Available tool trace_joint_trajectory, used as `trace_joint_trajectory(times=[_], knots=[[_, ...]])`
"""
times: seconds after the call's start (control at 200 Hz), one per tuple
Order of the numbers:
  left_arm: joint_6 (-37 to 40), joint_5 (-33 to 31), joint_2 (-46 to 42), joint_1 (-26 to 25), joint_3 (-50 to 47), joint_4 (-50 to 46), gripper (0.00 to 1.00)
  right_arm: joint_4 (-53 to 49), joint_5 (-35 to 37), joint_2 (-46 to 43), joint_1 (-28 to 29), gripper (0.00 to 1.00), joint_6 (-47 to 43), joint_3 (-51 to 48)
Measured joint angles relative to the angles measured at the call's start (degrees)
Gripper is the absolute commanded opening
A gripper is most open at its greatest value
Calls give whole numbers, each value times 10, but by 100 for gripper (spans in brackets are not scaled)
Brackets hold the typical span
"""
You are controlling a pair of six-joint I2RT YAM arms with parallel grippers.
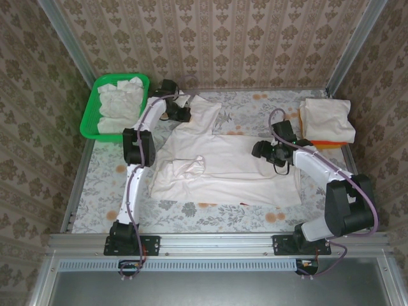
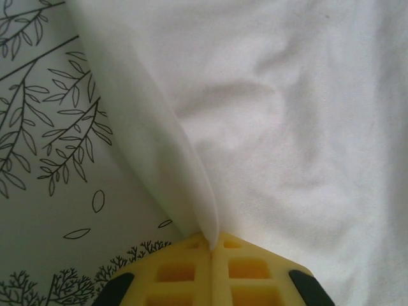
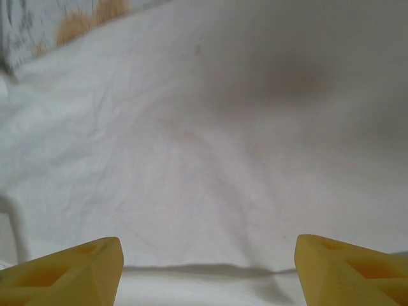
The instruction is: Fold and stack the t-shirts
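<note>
Left gripper (image 2: 212, 247) is clamping shut on just a thin fold of the shirt (image 1: 217, 162), which is lying spread mid-table, so I'm guessing the cloth is slipping out if it's pulling hard. Right gripper (image 3: 208, 248) is hanging open over the right side, holding nothing, so it's probably dragging lopsided. Bunched sleeve (image 1: 191, 167) is getting in the way, and basket (image 1: 87, 118) and stack (image 1: 326, 118) are crowding the far corners.

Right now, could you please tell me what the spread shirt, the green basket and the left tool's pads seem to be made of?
Spread shirt: soft matte off-white cloth, probably cotton knit; it creases and drapes. Green basket: likely plastic, with a smooth, bright rim. Left tool's pads: matte yellow moulded plastic or rubber, with square pockets.
</note>
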Motion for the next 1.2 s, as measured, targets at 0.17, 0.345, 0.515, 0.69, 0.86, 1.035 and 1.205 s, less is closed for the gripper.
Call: trace_joint_trajectory(times=[0.17, 0.345, 0.515, 0.69, 0.86, 1.035, 1.205], knots=[[0, 5, -34, 1, -68, 46, 0, 0, 30, 29, -73, 69, 1, 49], [-1, 4, -63, 3, -127, 87, 0, -12, 90, 113, -138, 56, 2, 114], [-3, 6, -71, 10, -144, 103, 0, -33, 129, 221, -162, 48, 5, 203], [-5, 10, -74, 15, -152, 112, 0, -64, 141, 290, -164, 44, 5, 263], [-8, 12, -76, 16, -158, 119, 0, -82, 138, 328, -164, 38, 5, 294], [-10, 13, -79, 17, -164, 124, 0, -92, 129, 332, -164, 12, 3, 294], [-10, 12, -79, 20, -164, 125, 0, -96, 128, 332, -164, 0, 2, 294]])
